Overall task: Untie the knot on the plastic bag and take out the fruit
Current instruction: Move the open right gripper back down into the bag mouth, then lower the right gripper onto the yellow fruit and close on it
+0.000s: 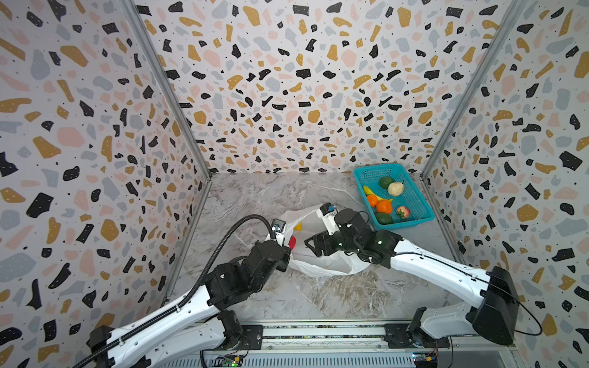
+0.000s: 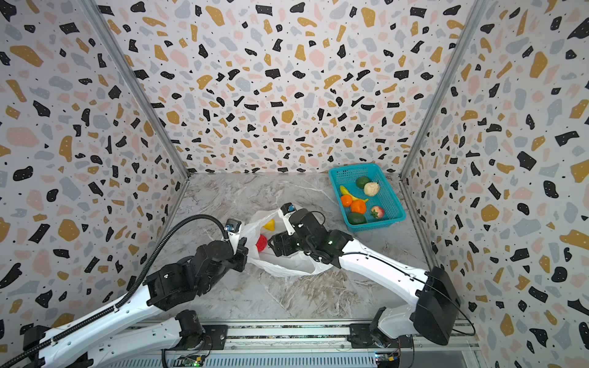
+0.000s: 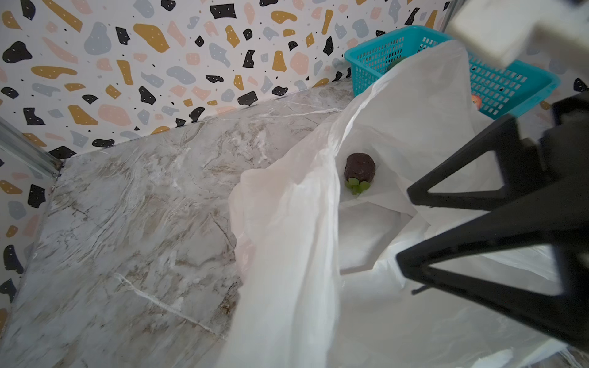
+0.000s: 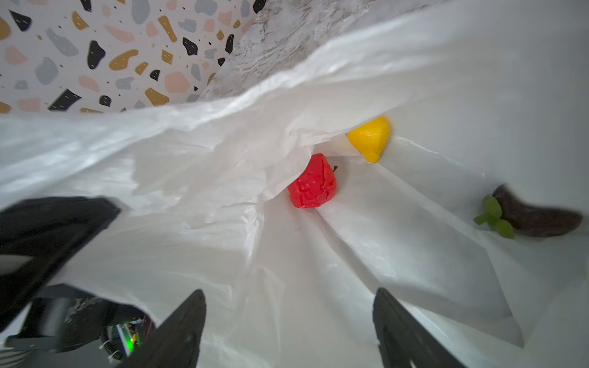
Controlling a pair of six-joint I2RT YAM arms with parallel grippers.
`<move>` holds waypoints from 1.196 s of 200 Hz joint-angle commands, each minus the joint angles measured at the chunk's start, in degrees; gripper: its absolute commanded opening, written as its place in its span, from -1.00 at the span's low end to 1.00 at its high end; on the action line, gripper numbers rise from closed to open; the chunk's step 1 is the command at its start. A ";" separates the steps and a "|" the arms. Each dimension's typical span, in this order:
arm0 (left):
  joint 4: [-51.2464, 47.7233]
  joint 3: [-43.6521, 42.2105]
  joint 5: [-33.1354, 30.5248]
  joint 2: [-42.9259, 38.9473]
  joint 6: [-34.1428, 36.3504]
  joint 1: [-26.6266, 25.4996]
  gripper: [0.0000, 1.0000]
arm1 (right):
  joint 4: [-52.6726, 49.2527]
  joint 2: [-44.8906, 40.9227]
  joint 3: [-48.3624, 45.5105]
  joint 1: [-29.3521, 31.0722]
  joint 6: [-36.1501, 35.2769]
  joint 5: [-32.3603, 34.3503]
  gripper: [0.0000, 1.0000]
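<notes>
The plastic bag [image 1: 322,264] [image 2: 287,264] lies mid-table with its mouth wide; the knot is out of view. My left gripper [image 1: 287,253] is shut on the bag's left rim and holds that plastic [image 3: 287,239] up. Inside the mouth, my right gripper [image 4: 290,293] [image 1: 310,245] is open with nothing between its fingers [image 3: 478,197]. Fruit lies in the bag: a red piece [image 4: 314,183] [image 1: 292,242], a yellow piece [image 4: 371,137] [image 2: 269,224] and a dark one with green leaves [image 4: 535,216] [image 3: 359,167].
A teal basket [image 1: 366,172] [image 2: 338,172] stands at the back right. It holds two oranges [image 1: 384,206], a beige ball [image 1: 396,188], a dark green oval [image 1: 384,218], a pink piece [image 1: 403,212], a banana [image 1: 369,191] and a green ball [image 1: 386,182]. Patterned walls close three sides.
</notes>
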 commanded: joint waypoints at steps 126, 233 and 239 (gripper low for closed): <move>2.45 -1.09 11.87 -4.41 0.29 -0.25 -1.00 | 18.34 20.60 -1.47 4.48 1.47 7.09 0.61; 1.21 -2.65 17.29 -5.21 -2.44 -0.57 -1.00 | 30.22 31.90 4.25 -2.71 20.76 11.72 0.81; 1.43 -2.51 17.64 -5.08 -2.21 -0.57 -1.00 | 31.10 32.52 4.60 -2.90 21.34 11.51 0.81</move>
